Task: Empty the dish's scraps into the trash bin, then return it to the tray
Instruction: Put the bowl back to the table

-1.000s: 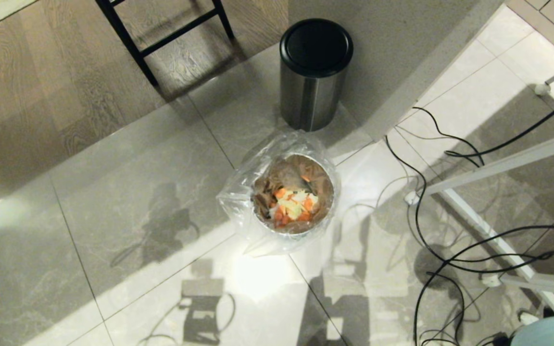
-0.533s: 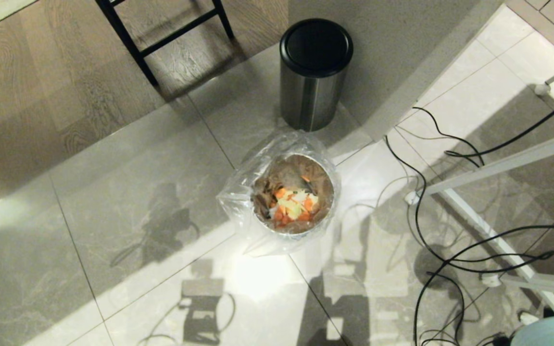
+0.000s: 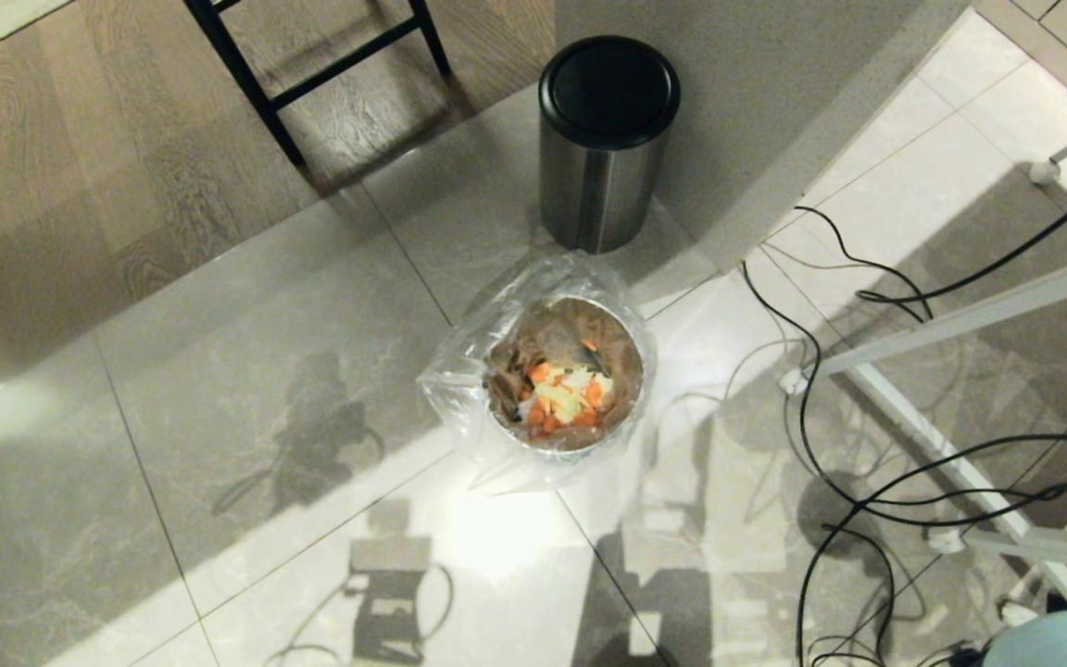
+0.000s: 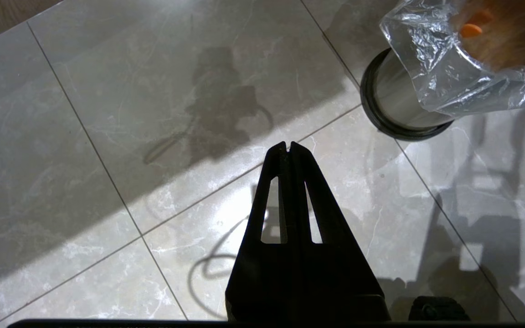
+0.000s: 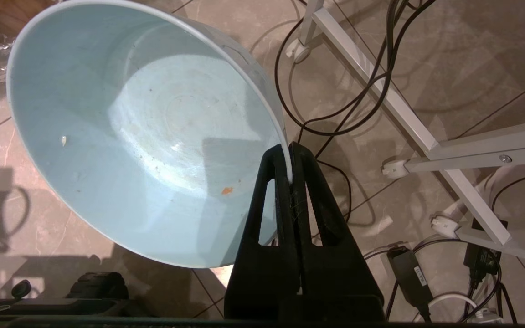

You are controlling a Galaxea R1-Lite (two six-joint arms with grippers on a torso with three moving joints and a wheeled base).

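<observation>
No drift: the dish, pinched at its rim by the right gripper, stays still at the lower right, scraps already in the bin, left gripper closed empty, tray next.

surface: glossy grey marble-look tile floor, meeting wood-look flooring at the far left | on it: bag-lined steel trash bin; lidded steel bin just beyond; black chair legs on the wood; black cables and white frame feet at right
</observation>
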